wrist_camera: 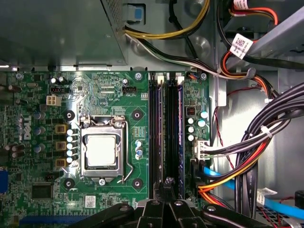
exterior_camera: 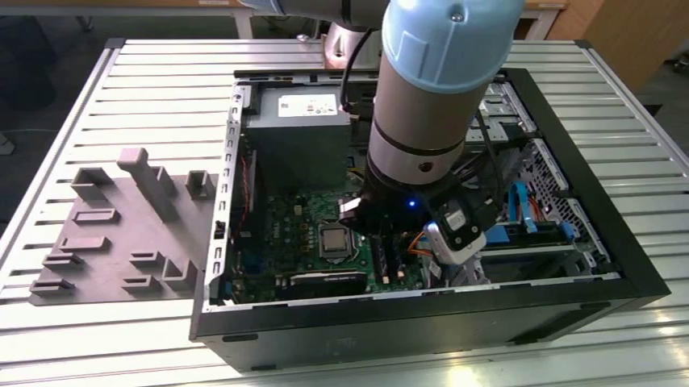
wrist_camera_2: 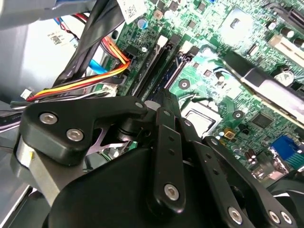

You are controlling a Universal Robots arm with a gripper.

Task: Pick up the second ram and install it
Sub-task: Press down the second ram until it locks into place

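With its jaws shut and empty, the end effector [wrist_camera: 167,186] hovers directly over the second ram [wrist_camera: 181,133], seated upright in its slot.

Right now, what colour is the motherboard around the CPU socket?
Green, clearest in the first wrist view: motherboard around the CPU socket.

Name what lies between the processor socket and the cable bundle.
In the first wrist view, the long black memory slots run between the processor socket and the cable bundle, small capacitors beside them.

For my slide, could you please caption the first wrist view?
Gripper low over the memory slots beside the processor socket on the green motherboard.
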